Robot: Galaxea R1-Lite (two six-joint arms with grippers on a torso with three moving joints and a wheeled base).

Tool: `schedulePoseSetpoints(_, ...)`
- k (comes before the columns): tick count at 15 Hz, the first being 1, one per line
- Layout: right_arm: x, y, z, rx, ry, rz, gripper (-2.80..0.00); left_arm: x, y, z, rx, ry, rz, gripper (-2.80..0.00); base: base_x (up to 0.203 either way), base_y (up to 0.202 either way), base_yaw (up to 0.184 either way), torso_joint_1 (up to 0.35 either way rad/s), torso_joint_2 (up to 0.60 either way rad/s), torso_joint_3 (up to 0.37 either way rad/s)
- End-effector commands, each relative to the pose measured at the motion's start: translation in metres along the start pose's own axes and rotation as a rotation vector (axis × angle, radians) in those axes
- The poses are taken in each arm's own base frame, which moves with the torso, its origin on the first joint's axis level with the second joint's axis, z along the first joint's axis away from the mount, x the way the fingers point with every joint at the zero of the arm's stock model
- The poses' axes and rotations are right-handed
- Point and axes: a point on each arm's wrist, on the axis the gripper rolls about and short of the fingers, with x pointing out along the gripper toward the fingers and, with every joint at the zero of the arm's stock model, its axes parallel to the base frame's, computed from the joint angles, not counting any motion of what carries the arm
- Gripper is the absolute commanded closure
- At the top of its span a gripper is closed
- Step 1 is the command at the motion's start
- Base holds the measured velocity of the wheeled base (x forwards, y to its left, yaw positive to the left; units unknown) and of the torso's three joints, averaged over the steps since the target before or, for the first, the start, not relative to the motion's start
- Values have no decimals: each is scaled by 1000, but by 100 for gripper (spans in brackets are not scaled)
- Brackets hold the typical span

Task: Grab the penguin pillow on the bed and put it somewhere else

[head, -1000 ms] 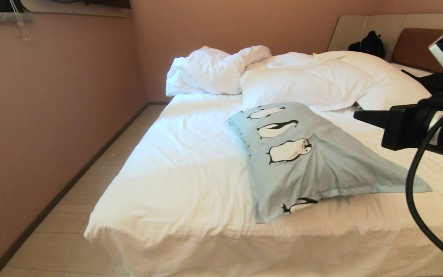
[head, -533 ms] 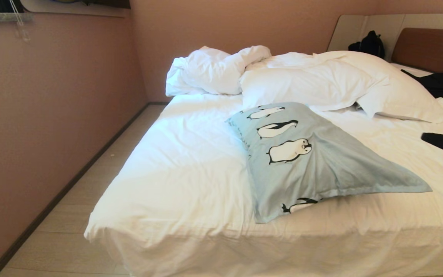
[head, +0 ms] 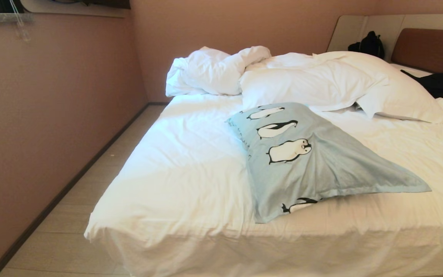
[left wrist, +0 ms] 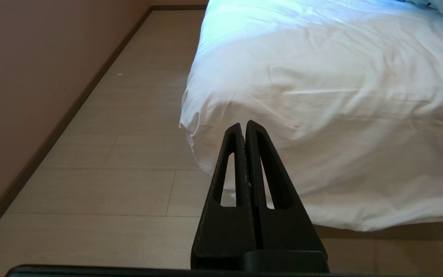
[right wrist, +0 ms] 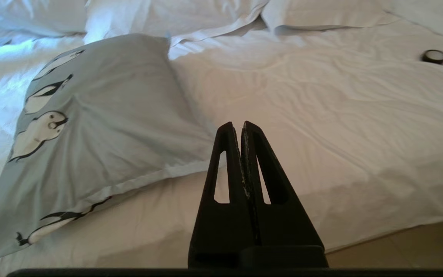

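Right pincer [right wrist: 240,125]: fingers pressed together, holding nothing, drawn back from bed [head: 183,169], tips well short of flanged corner of penguin pillow [head: 306,161]. Left pincer [left wrist: 244,125]: fingers closed, empty, held back in front of bed corner, over pale plank floor [left wrist: 102,154].
Penguin pillow: pale blue, penguin face up, lying flat mid-bed on white sheet, in front of white pillows [head: 310,80].
Rumpled duvet [head: 214,69]: bunched behind.
Small dark ring-shaped item [right wrist: 433,56]: on sheet, well apart from pillow.
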Motion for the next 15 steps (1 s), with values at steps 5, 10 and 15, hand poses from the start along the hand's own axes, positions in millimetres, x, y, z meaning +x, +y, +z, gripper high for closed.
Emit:
schedulePoseSetpoints(5, -59, -31, -12, 32, -81, -164, 0, 0, 0, 0, -1, 1, 0, 0, 0, 0, 0, 0, 0, 0)
schedulePoseSetpoints(10, -77, -41, -19, 55, -123, -267, 0, 0, 0, 0, -1, 1, 0, 0, 0, 0, 0, 0, 0, 0)
schedulePoseSetpoints(15, -96, -46, -29, 56, -189, -430, 0, 0, 0, 0, -1, 1, 0, 0, 0, 0, 0, 0, 0, 0)
